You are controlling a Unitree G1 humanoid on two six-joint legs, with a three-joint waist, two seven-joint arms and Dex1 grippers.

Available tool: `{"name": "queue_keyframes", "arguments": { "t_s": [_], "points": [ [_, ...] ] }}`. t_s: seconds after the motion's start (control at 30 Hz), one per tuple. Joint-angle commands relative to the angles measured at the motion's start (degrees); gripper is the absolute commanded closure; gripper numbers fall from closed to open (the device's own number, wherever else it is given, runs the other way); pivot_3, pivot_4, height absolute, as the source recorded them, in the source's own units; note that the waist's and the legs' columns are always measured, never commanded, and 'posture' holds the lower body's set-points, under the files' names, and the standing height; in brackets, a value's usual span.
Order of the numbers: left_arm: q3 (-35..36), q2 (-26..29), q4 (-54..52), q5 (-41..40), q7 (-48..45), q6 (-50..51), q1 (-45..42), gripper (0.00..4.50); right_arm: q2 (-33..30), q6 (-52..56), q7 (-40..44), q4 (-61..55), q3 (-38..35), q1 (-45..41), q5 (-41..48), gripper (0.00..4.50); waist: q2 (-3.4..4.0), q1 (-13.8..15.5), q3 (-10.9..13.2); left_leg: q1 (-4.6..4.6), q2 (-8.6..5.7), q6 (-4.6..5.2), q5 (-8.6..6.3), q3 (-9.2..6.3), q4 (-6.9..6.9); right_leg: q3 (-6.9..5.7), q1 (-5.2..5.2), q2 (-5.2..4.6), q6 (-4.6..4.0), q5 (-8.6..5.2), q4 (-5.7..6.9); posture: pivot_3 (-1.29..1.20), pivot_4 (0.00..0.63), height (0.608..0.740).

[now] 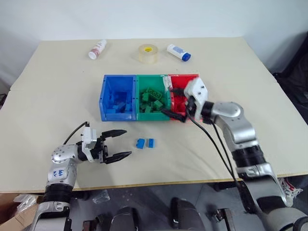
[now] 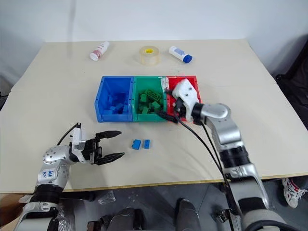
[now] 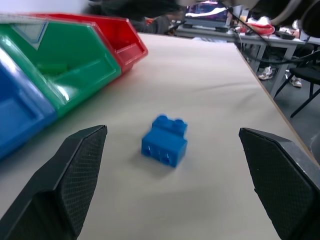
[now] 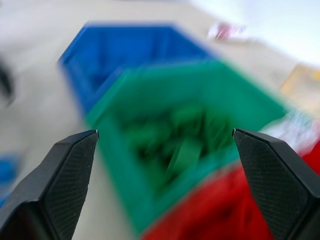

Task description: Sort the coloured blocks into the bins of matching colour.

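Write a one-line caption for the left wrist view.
Open left gripper facing a blue block on the table.

Left claw (image 1: 122, 143): arm bent low at the near left, fingers level, spread wide, empty. Right claw (image 1: 174, 113): arm extended forward, wrist angled leftward, fingers parted wide, nothing between them.

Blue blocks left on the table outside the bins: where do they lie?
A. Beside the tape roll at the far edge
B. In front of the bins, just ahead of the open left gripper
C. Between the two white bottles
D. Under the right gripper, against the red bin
B. The two blue blocks sit on the table in front of the bins, a short way from the left gripper, whose fingers stand wide apart.
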Motion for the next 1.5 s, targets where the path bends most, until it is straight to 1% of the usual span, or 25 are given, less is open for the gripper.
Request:
{"name": "queue_keyframes", "arguments": {
  "t_s": [0.03, 0.13, 0.27, 0.37, 0.53, 0.7, 0.83, 0.93, 1.03, 1.17, 1.33, 1.43, 1.5],
  "points": [
    [0.54, 1.06, -2.69, -0.63, -0.21, 0.15, 1.14, 0.0, -5.84, 1.85, 6.52, -9.11, -2.83, 5.58, 4.99, 0.02, 0.0, 0.04, 0.0, 0.0, 0.0, 0.0, 0.0, 0.01, 0.0, 0.01, -0.01, 0.0, 0.0, 0.0, -0.01, 0.0, 0.15, 0.74],
    [1.47, 2.49, -4.21, -0.73, 0.06, 0.64, 2.9, 0.0, -11.13, 1.43, 11.33, -12.04, -4.89, 11.81, 7.82, 0.02, 0.0, 0.07, 0.0, 0.03, 0.01, 0.01, 0.0, -0.01, 0.0, 0.01, 0.0, 0.0, 0.0, 0.0, 0.0, 0.0, 0.15, 0.74],
    [3.25, 5.09, -7.23, -1.15, 1.18, 1.64, 6.53, 0.0, -15.17, -0.13, 14.92, -12.05, -7.05, 16.77, 9.41, 0.02, 0.0, -0.02, 0.0, 0.06, 0.02, 0.01, -0.02, 0.0, 0.0, 0.02, 0.01, 0.0, 0.0, 0.0, -0.01, 0.0, 0.15, 0.74],
    [6.8, 8.23, -10.83, -2.43, 1.43, 2.52, 12.54, 0.0, -17.46, -0.6, 17.0, -11.51, -8.87, 19.71, 10.59, 0.02, 0.0, -0.03, 0.0, 0.07, 0.03, 0.01, -0.02, -0.01, 0.0, 0.02, 0.02, 0.0, 0.0, 0.0, -0.01, 0.0, 0.15, 0.74],
    [10.45, 11.11, -15.66, -3.68, 2.11, 3.97, 20.55, 0.0, -18.3, -1.32, 18.84, -11.06, -9.74, 20.69, 11.83, 0.02, 0.0, 0.12, 0.0, 0.09, 0.05, 0.02, -0.06, 0.0, 0.0, 0.04, 0.03, -0.01, -0.01, 0.0, -0.07, 0.0, 0.15, 0.74],
    [10.99, 11.44, -20.43, -3.54, 4.95, 5.75, 22.78, 0.0, -17.43, -1.34, 19.18, -9.78, -9.05, 18.81, 11.74, 0.02, 0.0, 1.39, 0.0, 0.1, 0.05, 0.02, -0.05, -0.02, 0.03, 0.03, 0.04, -0.02, -0.02, -0.01, -0.04, 0.0, 0.15, 0.74],
    [6.93, 10.91, -23.99, -1.5, 6.72, 7.31, 20.28, 0.0, -16.31, -1.9, 19.67, -9.17, -8.31, 17.4, 11.61, 0.02, 0.0, 1.46, 0.0, 0.1, 0.05, 0.02, -0.05, -0.01, 0.03, 0.02, 0.05, -0.02, -0.02, 0.0, -0.04, 0.0, 0.15, 0.74],
    [2.42, 9.28, -24.04, 0.18, 8.13, 8.02, 15.0, 0.0, -16.03, -1.65, 19.38, -10.03, -8.81, 17.22, 11.97, 0.02, 0.0, 1.58, 0.0, 0.09, 0.03, 0.02, -0.05, -0.01, 0.03, 0.0, 0.07, -0.02, -0.02, 0.0, -0.04, 0.0, 0.15, 0.74],
    [-1.26, 7.41, -21.85, 3.8, 11.45, 8.37, 10.11, 0.0, -15.85, -1.62, 18.32, -10.83, -9.31, 17.43, 12.0, 0.02, 0.0, 1.49, 0.0, 0.1, 0.02, 0.02, -0.05, -0.01, 0.05, 0.0, 0.1, -0.02, -0.02, 0.0, -0.03, 0.0, 0.15, 0.74],
    [-5.97, 5.26, -18.7, 6.94, 12.35, 7.77, 4.68, 0.0, -15.41, -1.89, 16.28, -11.92, -9.91, 18.47, 11.86, 0.02, 0.0, 1.31, 0.0, 0.1, 0.02, 0.01, -0.05, 0.01, 0.04, -0.01, 0.08, -0.01, -0.02, 0.0, -0.03, 0.0, 0.15, 0.74],
    [-13.77, 2.66, -10.92, 16.35, 15.71, 7.19, -4.0, 0.0, -14.3, -1.28, 11.91, -16.34, -11.39, 22.83, 12.4, 0.02, -0.01, 1.71, 0.0, 0.1, 0.01, 0.01, -0.04, 0.0, 0.07, -0.02, 0.11, -0.01, -0.01, 0.0, -0.04, 0.0, 0.15, 0.74],
    [-16.02, 1.95, -7.59, 17.38, 13.93, 6.14, -6.87, 0.0, -13.88, -1.05, 9.95, -17.93, -11.79, 24.53, 12.5, 0.02, -0.01, 1.72, 0.0, 0.08, 0.0, 0.01, -0.05, 0.01, 0.08, -0.02, 0.11, -0.01, 0.0, 0.01, -0.06, 0.0, 0.15, 0.74],
    [-16.55, 1.27, -5.26, 17.43, 13.21, 4.87, -8.3, 0.39, -13.68, -1.03, 8.99, -18.81, -11.89, 25.45, 12.58, 0.0, 0.0, 1.69, 0.0, 0.08, 0.0, 0.01, -0.05, 0.01, 0.08, -0.01, 0.11, -0.01, 0.0, 0.01, -0.07, 0.0, 0.15, 0.74]
  ]
}}
